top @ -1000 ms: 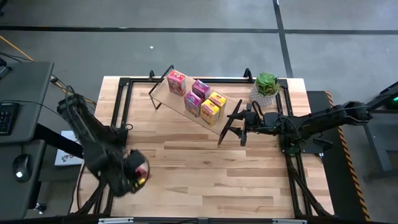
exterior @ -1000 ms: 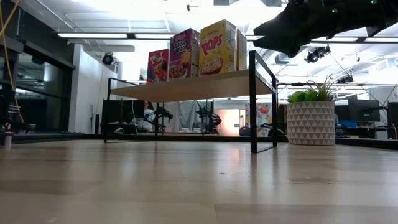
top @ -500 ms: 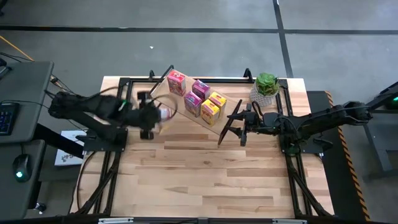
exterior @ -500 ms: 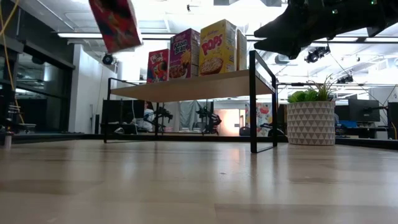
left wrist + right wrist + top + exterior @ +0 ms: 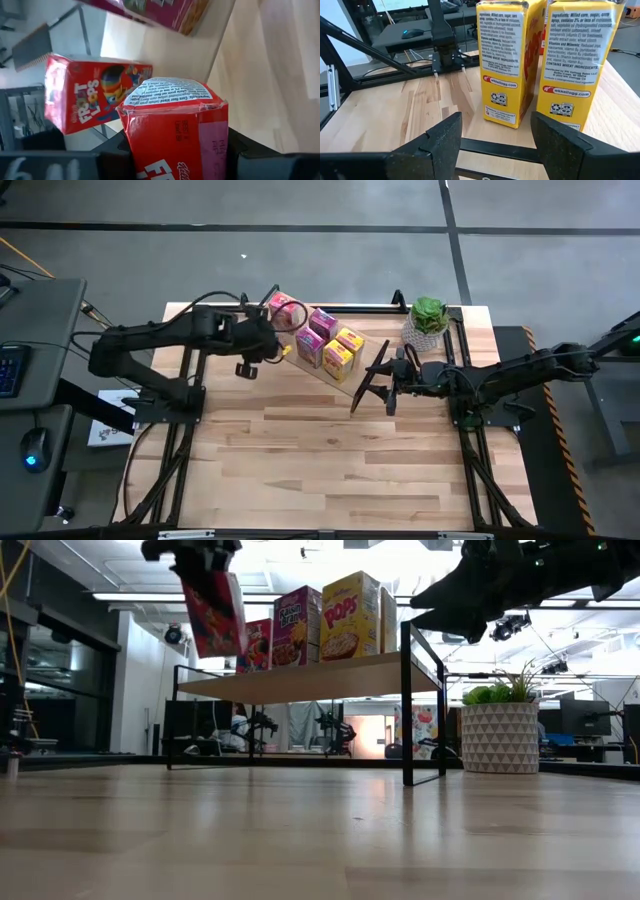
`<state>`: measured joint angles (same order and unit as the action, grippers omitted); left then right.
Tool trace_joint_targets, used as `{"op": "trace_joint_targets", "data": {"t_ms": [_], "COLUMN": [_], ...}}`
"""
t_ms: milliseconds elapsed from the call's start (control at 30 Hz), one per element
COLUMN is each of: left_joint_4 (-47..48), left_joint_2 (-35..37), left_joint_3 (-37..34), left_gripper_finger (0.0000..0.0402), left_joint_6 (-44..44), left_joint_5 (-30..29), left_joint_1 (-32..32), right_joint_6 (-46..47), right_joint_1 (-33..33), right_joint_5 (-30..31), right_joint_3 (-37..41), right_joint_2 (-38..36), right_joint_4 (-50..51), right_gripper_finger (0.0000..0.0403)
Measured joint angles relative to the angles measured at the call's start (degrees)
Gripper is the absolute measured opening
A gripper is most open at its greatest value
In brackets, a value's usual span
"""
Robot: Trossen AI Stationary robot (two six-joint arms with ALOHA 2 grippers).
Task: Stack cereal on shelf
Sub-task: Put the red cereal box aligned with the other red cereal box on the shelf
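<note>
The left gripper (image 5: pixel 205 562) hung above the far-left end of the shelf (image 5: pixel 300 677), its fingers (image 5: pixel 252 160) clenched on a red Froot Loops box (image 5: pixel 214 612). In the low view that box dangled tilted, clear above the plank and close beside another red Froot Loops box (image 5: pixel 253 646) already standing there. In the high view the carried box showed only as a blurred reddish patch at that same end. Further along the shelf stood two pink boxes (image 5: pixel 316 334) and two yellow Pops boxes (image 5: pixel 343 350).

The step in hand looked like setting the carried box down at the shelf's open end. To do it well, the box probably needed levelling first, then lowering straight onto bare plank without nudging its red neighbour or catching the black wire end frame (image 5: pixel 250 330). Release would best wait until the base sat flat, since a light carton dropped at a tilt could topple.

The right gripper (image 5: pixel 372 385) waited at the shelf's other end, fingers (image 5: pixel 440 140) released and grasping nothing, near the potted plant (image 5: pixel 428 320) on the wooden surface (image 5: pixel 330 460).
</note>
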<state>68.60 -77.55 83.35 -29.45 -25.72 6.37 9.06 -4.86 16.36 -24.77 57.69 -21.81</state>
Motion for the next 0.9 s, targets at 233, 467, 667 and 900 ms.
{"op": "trace_joint_targets", "data": {"t_ms": [233,467,667,900], "left_joint_4": [-0.4,-0.8,-2.8,-2.9], "left_joint_2": [-3.5,-5.1,-5.2,-5.2], "left_joint_3": [0.0,0.0,0.0,0.0], "left_gripper_finger": [0.0142,0.0143,0.0152,0.0201], "left_joint_6": [-2.2,-4.7,-8.6,-9.8], "left_joint_5": [4.4,5.7,6.0,5.6], "left_joint_1": [4.8,7.3,7.5,7.5], "right_joint_6": [1.4,1.4,1.4,1.4], "right_joint_1": [0.0,0.0,0.0,0.0], "right_joint_5": [0.2,0.2,0.2,0.2], "right_joint_3": [0.0,0.0,0.0,0.0], "right_joint_2": [0.0,0.0,0.0,0.0], "right_joint_4": [0.2,0.2,0.2,0.2], "right_gripper_finger": [0.0229,0.0229,0.0229,0.0229]}}
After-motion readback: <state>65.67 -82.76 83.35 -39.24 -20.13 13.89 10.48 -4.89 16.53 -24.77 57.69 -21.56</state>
